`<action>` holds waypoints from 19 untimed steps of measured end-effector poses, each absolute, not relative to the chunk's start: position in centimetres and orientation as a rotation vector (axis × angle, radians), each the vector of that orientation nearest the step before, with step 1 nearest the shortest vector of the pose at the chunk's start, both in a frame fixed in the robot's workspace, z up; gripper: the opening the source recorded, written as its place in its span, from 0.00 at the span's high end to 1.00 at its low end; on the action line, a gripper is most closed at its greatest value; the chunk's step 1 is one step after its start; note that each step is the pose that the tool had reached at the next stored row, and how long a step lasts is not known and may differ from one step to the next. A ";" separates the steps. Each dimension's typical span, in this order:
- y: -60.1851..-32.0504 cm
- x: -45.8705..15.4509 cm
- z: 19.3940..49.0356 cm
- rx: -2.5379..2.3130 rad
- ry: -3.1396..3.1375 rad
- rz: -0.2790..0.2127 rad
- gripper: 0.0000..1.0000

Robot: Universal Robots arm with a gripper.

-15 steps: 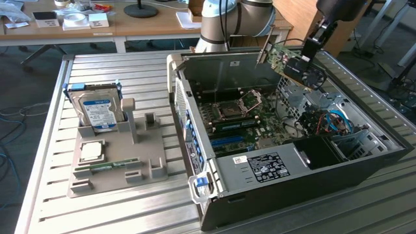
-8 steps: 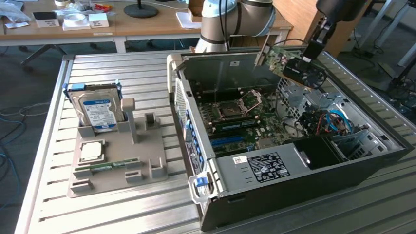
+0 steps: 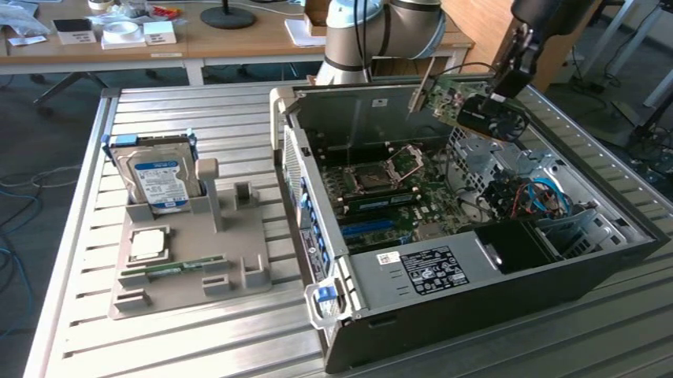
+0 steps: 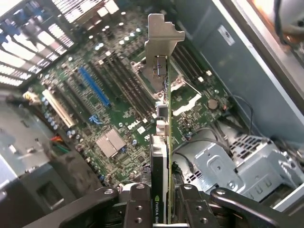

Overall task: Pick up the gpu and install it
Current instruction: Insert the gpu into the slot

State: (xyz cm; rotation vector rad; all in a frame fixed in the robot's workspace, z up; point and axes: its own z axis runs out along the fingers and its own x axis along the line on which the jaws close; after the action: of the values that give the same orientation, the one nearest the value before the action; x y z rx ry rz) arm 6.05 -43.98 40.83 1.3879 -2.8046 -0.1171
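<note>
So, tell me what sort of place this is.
Probably a robotics lab or workshop: a robot arm over an open PC case on a slatted metal bench, with cluttered desks behind.

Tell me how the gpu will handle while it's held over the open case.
The gpu is probably stiff: its board runs straight from the hand to the metal bracket. Gripped at one end, it may tilt. Its bare circuitry looks fragile against the case.

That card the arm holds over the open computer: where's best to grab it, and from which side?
Probably best: pinch the card across its two flat faces, at the end away from the metal bracket, coming down from above onto its edge. It is thin and flat, so jaws close squarely there, as the gripper has it now; the bracket end stays free.
</note>
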 end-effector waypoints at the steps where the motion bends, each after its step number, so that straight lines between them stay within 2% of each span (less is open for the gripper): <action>1: -44.0 6.1 40.8 1.413 -2.791 -0.117 0.73; 19: -44.0 6.1 40.6 1.841 -2.515 -0.112 0.73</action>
State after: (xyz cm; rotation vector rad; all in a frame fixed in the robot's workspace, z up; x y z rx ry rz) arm 6.05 -43.98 40.63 1.8413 -2.5147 -0.1121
